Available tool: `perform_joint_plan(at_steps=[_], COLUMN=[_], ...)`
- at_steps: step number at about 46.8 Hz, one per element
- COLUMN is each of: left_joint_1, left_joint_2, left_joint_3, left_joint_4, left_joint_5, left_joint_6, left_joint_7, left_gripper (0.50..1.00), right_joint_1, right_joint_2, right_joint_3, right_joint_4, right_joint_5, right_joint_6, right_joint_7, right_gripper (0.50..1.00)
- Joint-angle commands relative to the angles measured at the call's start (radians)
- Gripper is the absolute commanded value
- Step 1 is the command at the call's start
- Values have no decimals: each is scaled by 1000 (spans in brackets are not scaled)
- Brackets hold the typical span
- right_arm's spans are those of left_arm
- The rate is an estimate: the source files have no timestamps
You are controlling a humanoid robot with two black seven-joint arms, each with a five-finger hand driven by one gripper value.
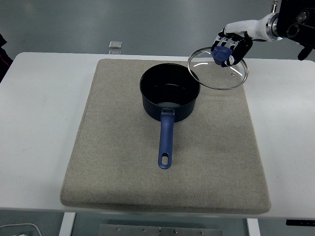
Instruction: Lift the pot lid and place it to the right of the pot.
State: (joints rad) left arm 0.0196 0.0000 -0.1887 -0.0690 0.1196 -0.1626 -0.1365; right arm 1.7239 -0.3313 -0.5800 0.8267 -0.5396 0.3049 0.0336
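Single high head view, forward and down over the white table (44, 98), far background somewhat indistinct.

So the only real obstacle on the mat (123, 172) is the pot (170, 98), sitting upper centre with its handle (166, 140) sticking down toward the bottom of the frame. Everything right of the pot is bare mat, all the way to the mat's right edge, and beyond that there's a strip of bare white surface (285, 147). The lid (218, 68) hangs in the air at upper right, held by the right hand (231, 48), tilted, its left rim close to the pot's right rim. The left half of the mat is wide open too. A small clear thing (115, 44) sits at the surface's far edge, upper left, well away.
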Motion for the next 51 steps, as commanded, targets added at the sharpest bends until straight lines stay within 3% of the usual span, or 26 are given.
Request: perform_joint_plan(at_steps=[1, 25, 51], left_joint_1=[0, 0, 0], left_joint_2=[0, 0, 0], left_joint_3=[0, 0, 0], left_joint_4=[0, 0, 0], left_joint_5=[0, 0, 0], left_joint_6=[-2, 0, 0], left_joint_7=[0, 0, 0], left_gripper=[1000, 1000, 1000], right_joint_1=[-21, -127, -158], right_joint_2=[-20, -26, -28], right_joint_3=[2, 19, 16], right_joint_4=[0, -9, -44], right_joint_5=[-2, -39, -66], right_joint_6=[-4, -59, -61], right_joint_7=[0, 2, 5], right_gripper=[509, 517, 521])
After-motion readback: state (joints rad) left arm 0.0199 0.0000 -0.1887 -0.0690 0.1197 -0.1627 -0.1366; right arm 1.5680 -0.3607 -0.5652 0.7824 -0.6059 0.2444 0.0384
